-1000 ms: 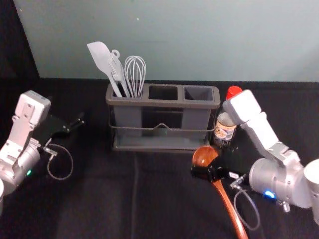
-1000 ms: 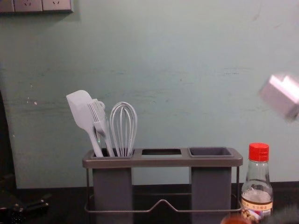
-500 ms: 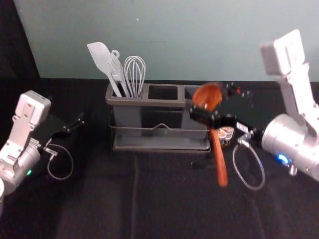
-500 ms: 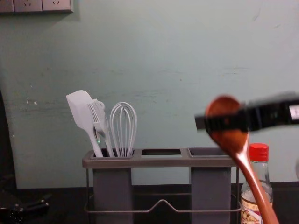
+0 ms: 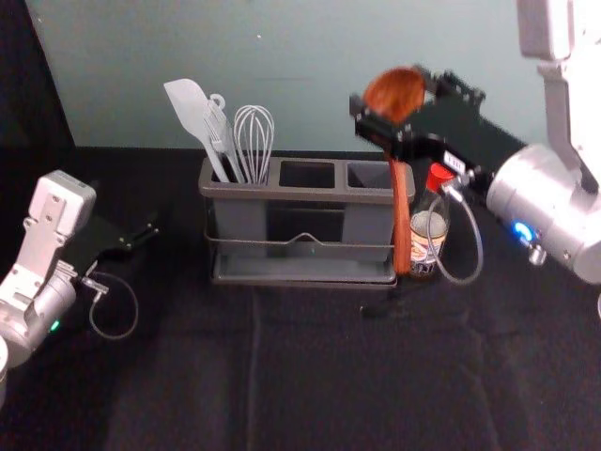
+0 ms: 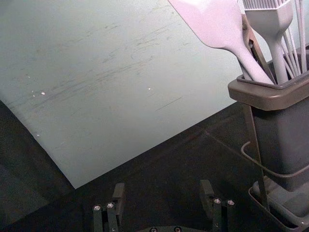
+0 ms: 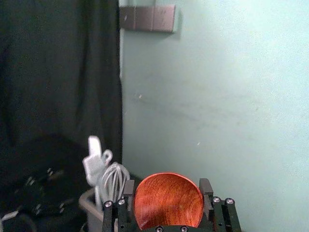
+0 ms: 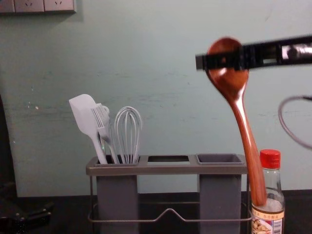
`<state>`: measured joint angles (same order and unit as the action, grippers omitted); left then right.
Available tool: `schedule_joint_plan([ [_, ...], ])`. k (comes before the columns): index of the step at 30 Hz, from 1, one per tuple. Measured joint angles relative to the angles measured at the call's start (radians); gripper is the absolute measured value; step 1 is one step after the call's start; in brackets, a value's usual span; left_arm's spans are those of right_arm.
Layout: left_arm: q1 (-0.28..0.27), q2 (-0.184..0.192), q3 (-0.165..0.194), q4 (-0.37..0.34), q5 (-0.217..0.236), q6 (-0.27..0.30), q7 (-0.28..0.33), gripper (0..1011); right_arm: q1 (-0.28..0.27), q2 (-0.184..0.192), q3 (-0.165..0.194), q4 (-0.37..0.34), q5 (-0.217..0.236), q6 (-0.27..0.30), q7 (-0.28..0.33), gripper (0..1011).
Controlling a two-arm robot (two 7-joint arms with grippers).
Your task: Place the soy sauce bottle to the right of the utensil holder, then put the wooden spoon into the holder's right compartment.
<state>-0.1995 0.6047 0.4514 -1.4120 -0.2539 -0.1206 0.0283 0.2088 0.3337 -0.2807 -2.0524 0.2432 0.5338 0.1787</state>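
wooden spoon point(image 5: 401, 211) hangs from right hand point(image 5: 391, 91)

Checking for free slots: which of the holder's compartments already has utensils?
The left compartment: a spatula and whisk stand there, none in the middle one or right one.

Light, probably from overhead, glints on the wooden spoon point(image 8: 249, 146) while the black table point(image 5: 188, 385) stays dim.
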Motion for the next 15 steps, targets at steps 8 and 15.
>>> schedule_joint_plan([
  [8, 0.000, 0.000, 0.000, 0.000, 0.000, 0.000, 0.000, 1005, 0.054, -0.049, -0.005, 0.029, -0.039, -0.020, -0.023, 829],
  [15, 0.000, 0.000, 0.000, 0.000, 0.000, 0.000, 0.000, 1005, 0.125, -0.100, -0.022, 0.098, -0.093, -0.043, -0.051, 830],
])
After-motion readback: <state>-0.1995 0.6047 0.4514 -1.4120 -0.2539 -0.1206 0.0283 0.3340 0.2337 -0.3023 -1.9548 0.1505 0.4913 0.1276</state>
